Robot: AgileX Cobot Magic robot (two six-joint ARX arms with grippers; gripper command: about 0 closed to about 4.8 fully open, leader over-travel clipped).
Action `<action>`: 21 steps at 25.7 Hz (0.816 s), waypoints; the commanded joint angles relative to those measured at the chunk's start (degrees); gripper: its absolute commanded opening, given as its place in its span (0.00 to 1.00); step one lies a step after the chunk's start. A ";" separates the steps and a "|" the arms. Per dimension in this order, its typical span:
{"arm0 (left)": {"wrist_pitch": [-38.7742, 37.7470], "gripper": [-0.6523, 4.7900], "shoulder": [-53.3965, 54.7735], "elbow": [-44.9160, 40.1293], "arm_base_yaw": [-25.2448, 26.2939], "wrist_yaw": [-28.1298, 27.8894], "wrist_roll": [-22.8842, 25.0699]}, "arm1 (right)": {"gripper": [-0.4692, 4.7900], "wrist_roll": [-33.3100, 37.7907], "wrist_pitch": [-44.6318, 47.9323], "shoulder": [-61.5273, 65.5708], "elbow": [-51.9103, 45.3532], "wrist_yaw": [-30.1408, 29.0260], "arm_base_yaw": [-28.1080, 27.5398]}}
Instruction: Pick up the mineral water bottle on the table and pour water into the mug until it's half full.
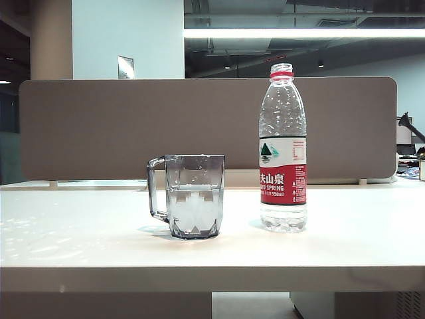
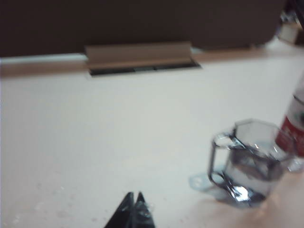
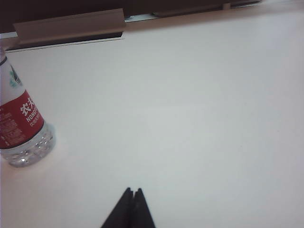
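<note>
A: Where's the mineral water bottle (image 1: pixel 283 149)?

B: Upright on the table (image 1: pixel 80 232), uncapped, just beside the mug (image 1: pixel 193 196), which looks roughly half full.

A: End effectors?

B: Left end effector (image 2: pixel 133 197) and right end effector (image 3: pixel 132 191) both clenched, holding nothing. Pouring looks done.

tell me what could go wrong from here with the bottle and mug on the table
1. The mineral water bottle stands uncapped, tall and close beside the mug; a careless bump could tip it and spill.
2. The mug already holds water to roughly half; more pouring may overfill it.
3. The left tool is moving near the mug, tips together, over a table with what look like droplets; a sweep could knock the mug. The right tool is shut, clear of the bottle.
</note>
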 commanded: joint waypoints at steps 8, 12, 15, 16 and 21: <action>2.38 0.11 -10.03 -8.85 5.07 0.04 -0.59 | 0.08 0.20 0.66 -0.07 -0.42 0.11 0.04; 2.40 0.11 -10.27 -13.11 5.09 -0.28 -0.55 | 0.08 0.20 0.66 -0.07 -0.42 0.11 0.04; -2.14 0.11 -11.13 -13.81 5.20 -6.99 -0.55 | 0.08 0.20 0.66 -0.07 -0.42 0.11 0.04; -3.34 0.11 -11.67 -13.81 5.57 -9.20 -0.57 | 0.08 0.20 0.63 -0.07 -0.42 0.11 0.04; -3.32 0.11 -12.63 -13.81 12.74 -7.17 -0.74 | 0.08 0.20 0.66 -0.07 -0.42 0.09 0.04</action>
